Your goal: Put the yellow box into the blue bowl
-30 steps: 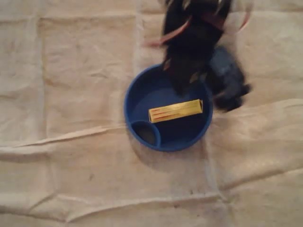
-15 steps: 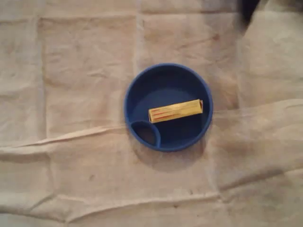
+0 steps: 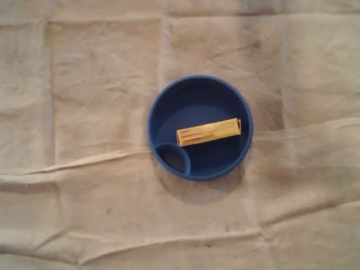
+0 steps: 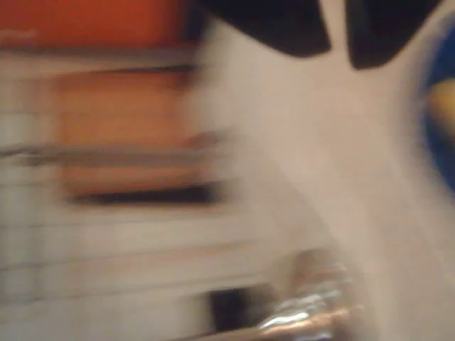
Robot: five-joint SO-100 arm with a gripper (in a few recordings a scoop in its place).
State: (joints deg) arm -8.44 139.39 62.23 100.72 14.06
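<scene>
In the overhead view the yellow box lies flat inside the blue bowl, across its large compartment and a little tilted. The bowl's small compartment at the lower left holds nothing. In the blurred wrist view my gripper shows as two black fingers at the top, only a thin slit apart, with nothing between them. The blue bowl and a yellow smear of the box sit at that view's right edge, well away from the fingertips.
A creased beige cloth covers the whole table around the bowl. In the wrist view an orange and white blur stands on the left, and something shiny and metallic lies at the bottom.
The arm, which hung over the bowl's upper right a second ago, has pulled away past the top edge of the overhead view. Box and bowl have not moved.
</scene>
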